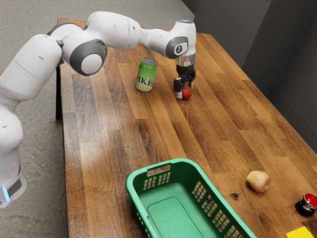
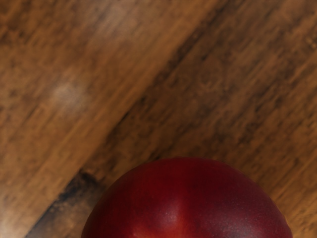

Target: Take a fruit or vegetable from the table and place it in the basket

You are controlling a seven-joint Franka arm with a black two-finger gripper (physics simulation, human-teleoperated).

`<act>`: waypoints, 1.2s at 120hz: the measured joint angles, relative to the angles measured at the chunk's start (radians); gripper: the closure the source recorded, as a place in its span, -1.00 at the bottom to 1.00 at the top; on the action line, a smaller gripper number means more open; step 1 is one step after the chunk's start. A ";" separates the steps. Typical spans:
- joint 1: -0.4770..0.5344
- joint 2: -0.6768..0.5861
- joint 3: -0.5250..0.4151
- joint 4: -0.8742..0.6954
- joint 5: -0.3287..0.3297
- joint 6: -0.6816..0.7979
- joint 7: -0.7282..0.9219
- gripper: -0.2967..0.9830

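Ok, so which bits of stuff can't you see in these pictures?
- Red fruit: the wrist view's lower edge cuts it off; in the exterior view the gripper hides part.
- Basket: its near end is cut off by the exterior view's lower edge.
- Yellow thing: same edge cuts it, so I can't tell what it is.
- Can: its back is turned away in the exterior view.
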 joint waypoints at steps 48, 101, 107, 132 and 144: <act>0.001 -0.002 0.006 -0.043 -0.050 0.001 0.008 -0.52; -0.010 -0.086 0.010 -0.081 -0.086 -0.006 -0.018 0.04; -0.017 -0.142 0.010 -0.134 -0.084 -0.007 -0.023 0.04; -0.116 -0.439 0.012 -0.412 -0.083 -0.019 -0.045 0.03; -0.172 -0.505 0.019 -0.449 -0.083 -0.029 -0.055 0.04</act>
